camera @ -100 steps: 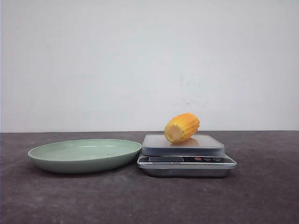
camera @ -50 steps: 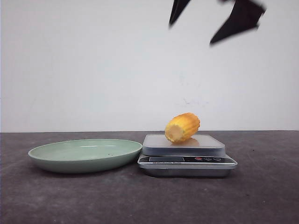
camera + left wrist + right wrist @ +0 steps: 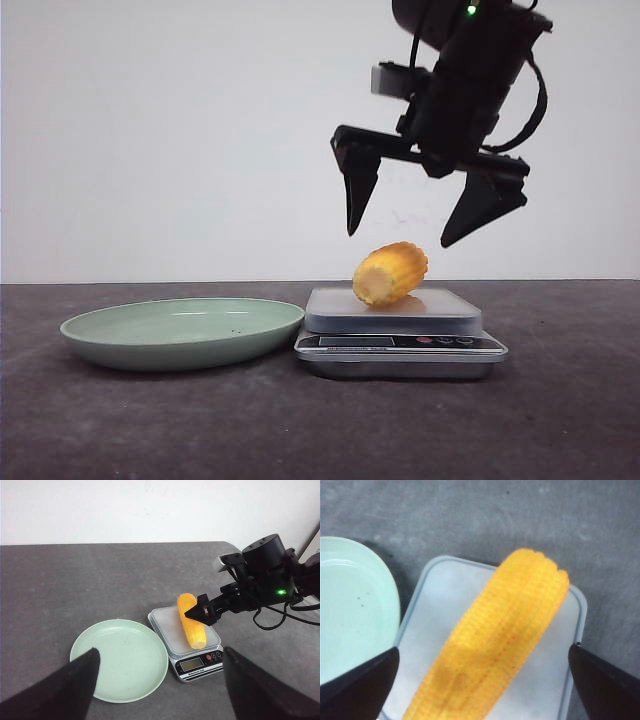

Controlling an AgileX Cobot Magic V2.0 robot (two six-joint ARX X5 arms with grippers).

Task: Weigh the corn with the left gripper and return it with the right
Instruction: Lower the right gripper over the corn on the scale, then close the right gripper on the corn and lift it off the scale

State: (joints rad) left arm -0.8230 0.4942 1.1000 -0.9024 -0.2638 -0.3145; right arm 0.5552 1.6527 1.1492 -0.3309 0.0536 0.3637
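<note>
Since a second ago the right gripper [image 3: 400, 235] has dropped down over the scale [image 3: 400, 340], its black wedge fingers spread wide, nothing between them. Ribbed yellow-orange corn [image 3: 390, 273] lies on the scale's smooth grey platform, pale cut end toward the table's front edge. Glossy green plate [image 3: 182, 332] sits just beside it. Left gripper [image 3: 160, 687] is open too.

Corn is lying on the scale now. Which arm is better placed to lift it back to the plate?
Right. The right gripper hangs open just above the corn on the scale, fingers either side. The left gripper is open too, but set back from the scale, nearer the green plate.
</note>
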